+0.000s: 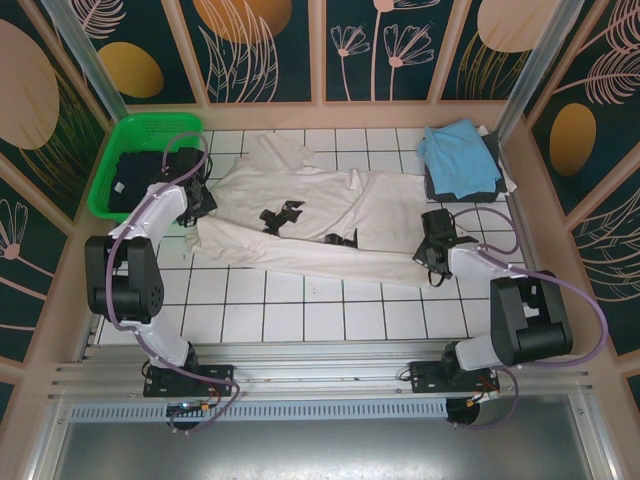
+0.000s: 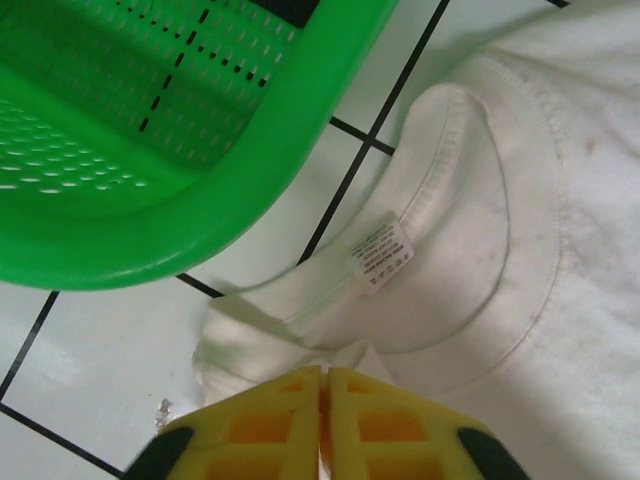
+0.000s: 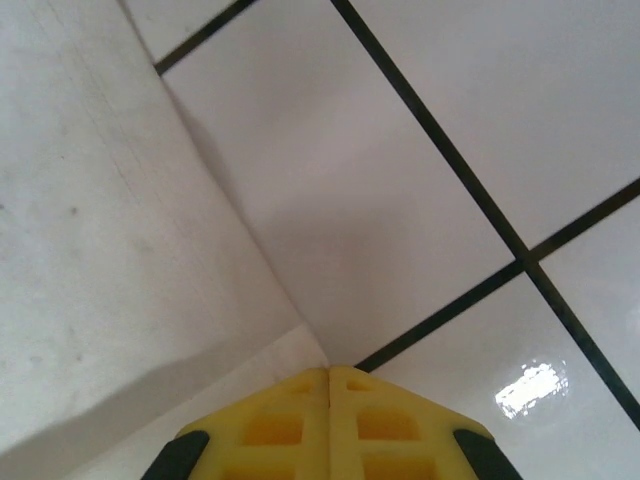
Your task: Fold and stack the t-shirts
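A large cream-white t-shirt (image 1: 310, 225) lies spread across the middle of the tiled table, with black prints on its front. My left gripper (image 1: 200, 200) is at its collar end beside the basket. In the left wrist view the yellow fingers (image 2: 270, 430) are pressed together on a fold of the white cloth (image 2: 520, 300) just below the neck label (image 2: 382, 255). My right gripper (image 1: 432, 255) is at the shirt's right near corner, and its fingers (image 3: 270, 430) are shut with the hem corner (image 3: 100, 250) running into their tips. A light blue t-shirt (image 1: 458, 155) lies on a dark one (image 1: 492, 170) at the back right.
A green mesh basket (image 1: 125, 140) stands at the back left with dark cloth (image 1: 150, 180) inside, its rim (image 2: 200, 230) close to my left gripper. Wooden walls ring the table. Bare white tiles (image 1: 300, 310) lie between the shirt and the arm bases.
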